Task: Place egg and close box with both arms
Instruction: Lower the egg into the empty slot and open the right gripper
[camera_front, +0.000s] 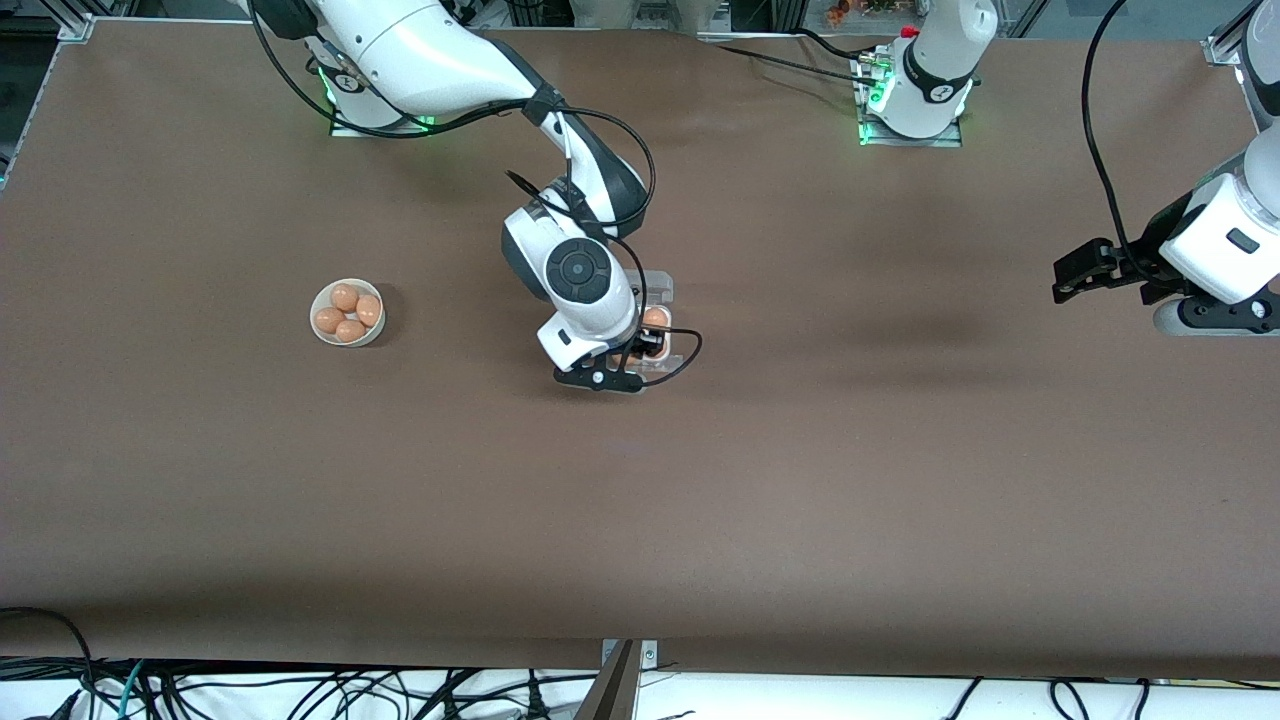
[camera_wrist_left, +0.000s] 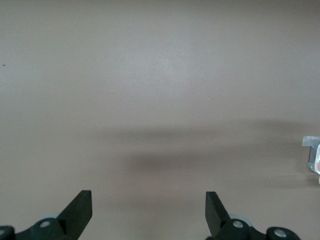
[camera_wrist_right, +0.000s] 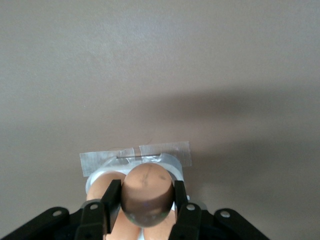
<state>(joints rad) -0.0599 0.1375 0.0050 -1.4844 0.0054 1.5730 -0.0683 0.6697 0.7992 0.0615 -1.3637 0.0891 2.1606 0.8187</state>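
Brown tabletop (camera_front: 800, 480) fills my front view, and on it I see the right arm's black two-finger gripper (camera_front: 652, 345) low over the small clear-plastic egg carton (camera_front: 660, 290), with an orange-brown egg (camera_front: 655, 318) showing just beside the fingers. A round white bowl (camera_front: 321, 302) holding four more eggs sits well apart from that gripper, toward the right arm's end of the table. The left arm's black gripper (camera_front: 1062, 280) waits in the air over bare table at its own end. From the left wrist I get its gripper (camera_wrist_left: 148, 205) with the two dark fingers (camera_wrist_left: 80, 205) spread wide, nothing between them, and a sliver of the clear carton (camera_wrist_left: 313, 155) at the frame edge. From the right wrist, the gripper (camera_wrist_right: 144, 197) is clamped on the smooth egg (camera_wrist_right: 147, 192), one finger (camera_wrist_right: 111, 197) pressed to each side, directly above the carton (camera_wrist_right: 172, 162), whose taped edge (camera_wrist_right: 165, 150) lies just ahead of the fingertips; another egg (camera_wrist_right: 102, 185) sits beside the held one.
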